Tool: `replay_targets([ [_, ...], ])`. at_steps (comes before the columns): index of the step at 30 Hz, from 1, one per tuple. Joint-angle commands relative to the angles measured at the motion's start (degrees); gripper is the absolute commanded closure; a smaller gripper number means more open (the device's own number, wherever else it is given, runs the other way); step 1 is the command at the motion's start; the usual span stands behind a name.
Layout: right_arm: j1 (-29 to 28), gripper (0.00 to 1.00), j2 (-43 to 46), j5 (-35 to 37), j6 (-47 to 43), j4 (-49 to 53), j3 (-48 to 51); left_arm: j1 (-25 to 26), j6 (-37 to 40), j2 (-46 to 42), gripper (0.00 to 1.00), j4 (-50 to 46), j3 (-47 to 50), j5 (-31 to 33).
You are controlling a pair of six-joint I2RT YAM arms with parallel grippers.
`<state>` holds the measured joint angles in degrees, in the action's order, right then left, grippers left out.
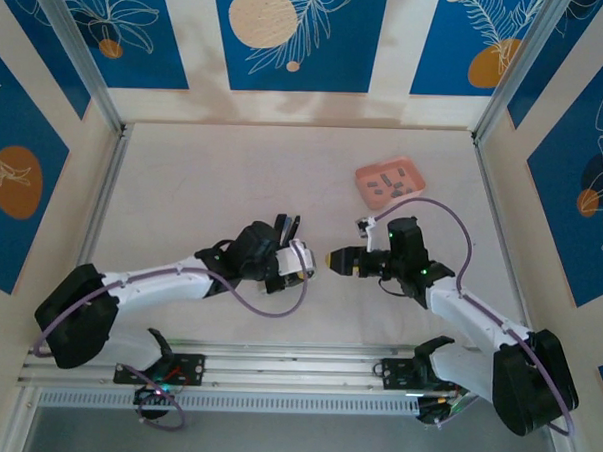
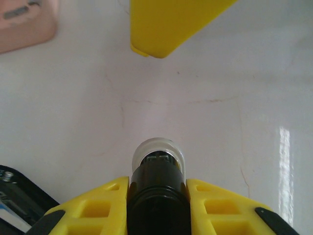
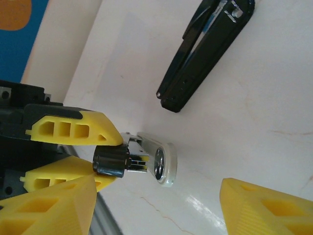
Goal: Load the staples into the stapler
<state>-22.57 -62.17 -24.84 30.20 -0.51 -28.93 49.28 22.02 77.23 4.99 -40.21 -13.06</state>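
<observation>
The stapler (image 1: 286, 230) (image 3: 205, 54) is a slim black thing with two long narrow arms. It lies on the table just beyond my left gripper (image 1: 283, 257) (image 2: 157, 190). That gripper is shut on a short black piece (image 2: 157, 196) (image 3: 110, 161) with a silvery metal rail and a clear plastic end plate (image 3: 165, 161). I cannot tell whether this piece belongs to the stapler. My right gripper (image 1: 336, 260) (image 3: 156, 210) faces the piece from the right, open, with nothing between its fingers. The staples (image 1: 388, 187) lie as small dark strips in the pink tray (image 1: 366, 179).
The pink tray (image 2: 29, 34) sits at the back right, beyond the right arm. One yellow finger (image 2: 166, 24) of the right gripper hangs ahead of the held piece. An aluminium rail (image 1: 295, 371) runs along the near edge. Patterned walls close in both sides.
</observation>
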Motion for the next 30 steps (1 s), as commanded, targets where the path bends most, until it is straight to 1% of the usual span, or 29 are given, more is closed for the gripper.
replay_targets([
  [1, 1.3, 0.32, -2.0, -9.0, 1.6, 1.8, -2.8, -1.0, -4.2, -3.2, 0.96, 14.0, 2.3, -2.0],
  [6, 1.4, 0.33, -3.9, -12.6, 3.1, 1.6, -4.8, -1.2, -5.7, -5.1, 0.99, 18.4, 4.7, -2.5],
  [11, 1.5, 0.33, -3.7, -12.2, 5.0, 0.9, -4.8, -1.6, -7.5, -6.5, 1.00, 23.5, 7.3, -3.0],
  [19, 1.1, 0.33, -3.6, -13.7, 10.5, -6.4, -3.6, -3.0, -12.4, -7.4, 1.00, 32.9, 10.6, -5.3],
  [26, -0.2, 0.34, -3.3, -14.0, 11.3, -6.4, -4.1, -3.1, -12.9, -6.9, 1.00, 34.4, 11.1, -6.7],
  [30, -0.7, 0.35, -3.5, -11.1, 9.1, -1.6, -5.0, -3.1, -13.0, -6.6, 1.00, 34.5, 11.0, -7.3],
])
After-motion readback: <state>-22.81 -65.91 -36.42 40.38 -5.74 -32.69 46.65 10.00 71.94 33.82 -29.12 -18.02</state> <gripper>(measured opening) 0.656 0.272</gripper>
